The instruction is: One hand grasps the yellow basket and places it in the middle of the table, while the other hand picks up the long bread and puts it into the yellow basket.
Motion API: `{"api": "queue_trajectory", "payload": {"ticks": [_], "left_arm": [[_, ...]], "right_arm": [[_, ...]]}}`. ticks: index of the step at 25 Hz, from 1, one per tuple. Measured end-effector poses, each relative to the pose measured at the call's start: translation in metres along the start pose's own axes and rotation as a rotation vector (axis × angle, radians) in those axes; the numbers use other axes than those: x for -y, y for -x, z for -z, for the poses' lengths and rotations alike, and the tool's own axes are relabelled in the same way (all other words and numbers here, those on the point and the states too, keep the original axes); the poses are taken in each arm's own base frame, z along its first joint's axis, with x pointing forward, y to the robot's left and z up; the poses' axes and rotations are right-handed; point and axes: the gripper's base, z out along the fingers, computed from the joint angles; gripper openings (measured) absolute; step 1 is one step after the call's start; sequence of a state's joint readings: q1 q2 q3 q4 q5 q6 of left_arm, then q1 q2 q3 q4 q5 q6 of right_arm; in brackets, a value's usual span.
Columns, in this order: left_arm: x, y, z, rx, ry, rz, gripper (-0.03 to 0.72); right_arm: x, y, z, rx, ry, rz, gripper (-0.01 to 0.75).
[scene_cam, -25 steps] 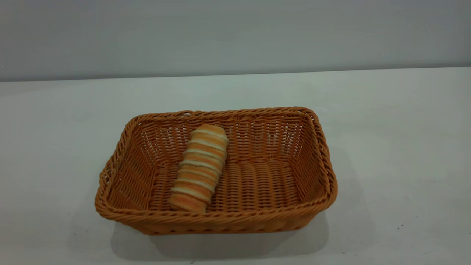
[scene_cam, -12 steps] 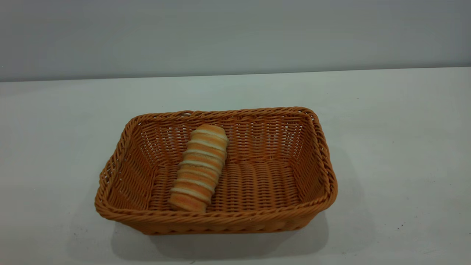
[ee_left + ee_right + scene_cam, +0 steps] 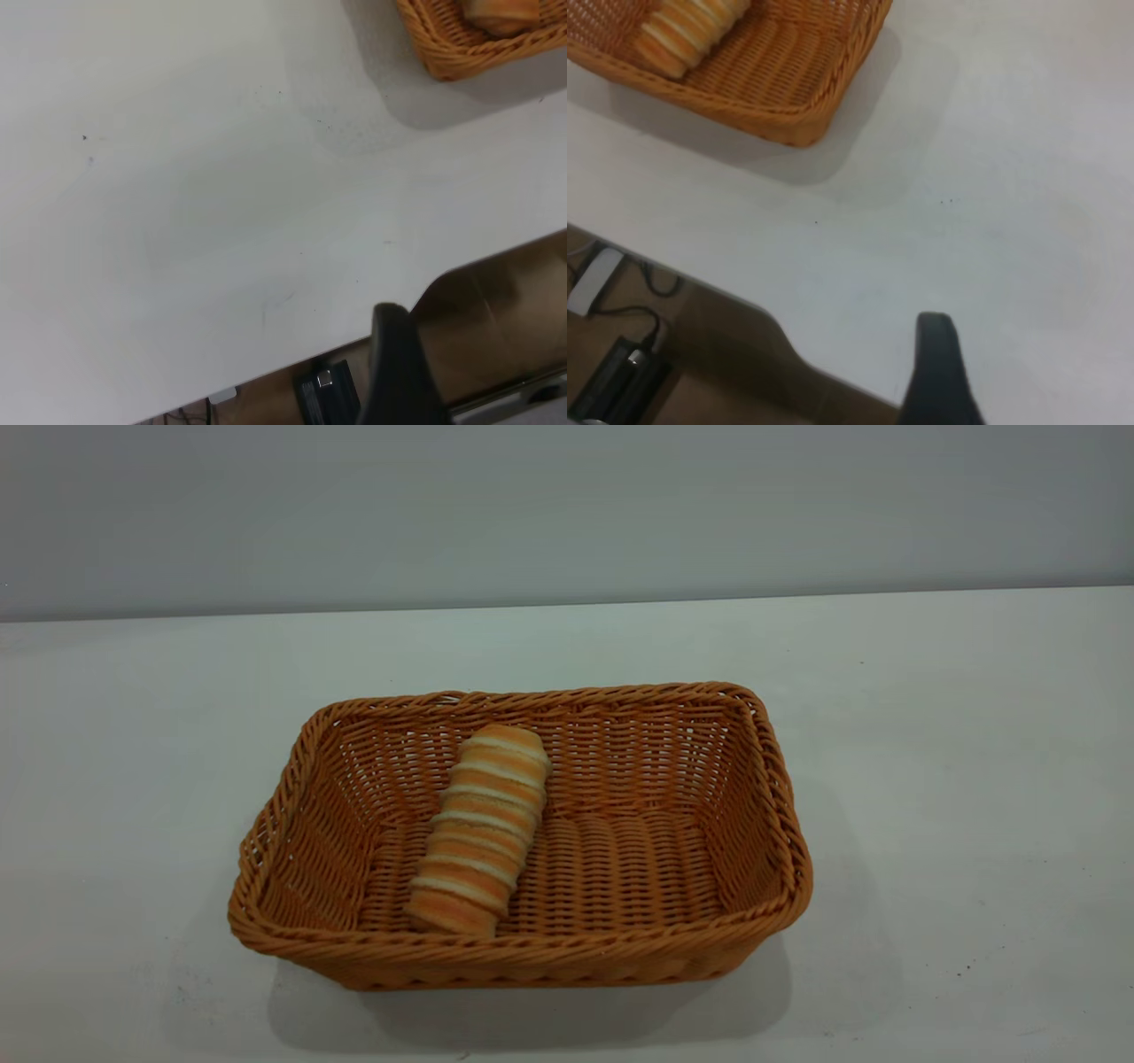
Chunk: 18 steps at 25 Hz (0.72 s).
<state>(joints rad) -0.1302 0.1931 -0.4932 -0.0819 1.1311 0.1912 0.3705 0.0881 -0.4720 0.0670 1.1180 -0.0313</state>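
Note:
The yellow basket (image 3: 523, 957) stands on the middle of the white table (image 3: 957, 779). The long bread (image 3: 478, 833) lies inside it, its far end leaning on the back wall. Neither arm shows in the exterior view. In the left wrist view only a black part of my left gripper (image 3: 399, 372) shows, over the table's edge, far from the basket's corner (image 3: 452, 53) and the bread's end (image 3: 505, 13). In the right wrist view a black part of my right gripper (image 3: 939, 372) sits near the table's edge, apart from the basket (image 3: 788, 106) and the bread (image 3: 691, 31).
A grey wall (image 3: 567, 514) rises behind the table. Past the table's edge the wrist views show brown floor, a black box (image 3: 323, 398), and a white adapter (image 3: 594, 279) with cables and a black device (image 3: 620, 376).

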Motion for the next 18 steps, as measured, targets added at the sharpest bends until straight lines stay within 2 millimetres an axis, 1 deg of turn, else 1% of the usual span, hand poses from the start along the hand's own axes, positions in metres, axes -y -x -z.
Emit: {"api": "queue_trajectory", "payload": {"ticks": [18], "left_arm": [[0.0002, -0.0009, 0.0013, 0.01, 0.002, 0.001, 0.528]], "right_arm": [[0.0, 0.0, 0.0, 0.0, 0.0, 0.0, 0.546]]}}
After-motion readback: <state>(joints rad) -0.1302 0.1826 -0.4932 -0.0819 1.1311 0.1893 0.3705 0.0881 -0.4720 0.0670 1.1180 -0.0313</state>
